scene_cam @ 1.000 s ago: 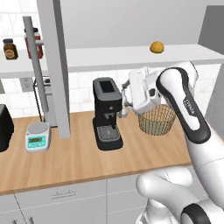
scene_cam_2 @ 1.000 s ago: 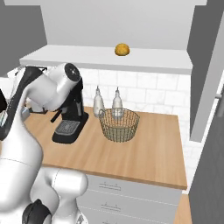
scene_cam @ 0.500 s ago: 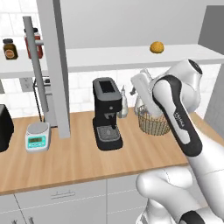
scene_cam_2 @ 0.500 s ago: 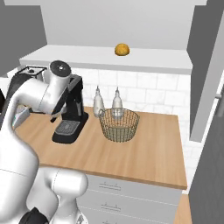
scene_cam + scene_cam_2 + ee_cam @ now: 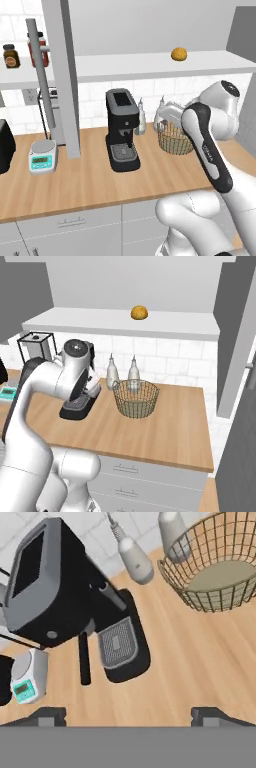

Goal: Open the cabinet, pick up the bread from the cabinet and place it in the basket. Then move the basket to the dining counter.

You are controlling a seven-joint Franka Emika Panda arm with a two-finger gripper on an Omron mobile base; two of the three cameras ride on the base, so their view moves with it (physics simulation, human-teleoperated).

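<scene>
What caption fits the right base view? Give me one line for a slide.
Bread sits on the open cabinet shelf above the empty basket, coffee machine alongside.

Tan wire-mesh basket (image 5: 135, 399) on smooth light-wood counter (image 5: 170, 426); matt black coffee machine (image 5: 121, 129).

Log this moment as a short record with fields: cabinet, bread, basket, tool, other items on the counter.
cabinet: doors swung open, shelf exposed
bread: on the open shelf, alone, untouched
basket: on the wood counter, upright, nothing in it, two grey bottles just behind it
tool: open, holds nothing, above the counter between the coffee machine and the basket
other items: small scale left of the coffee machine
task stage: bread not yet picked
</scene>
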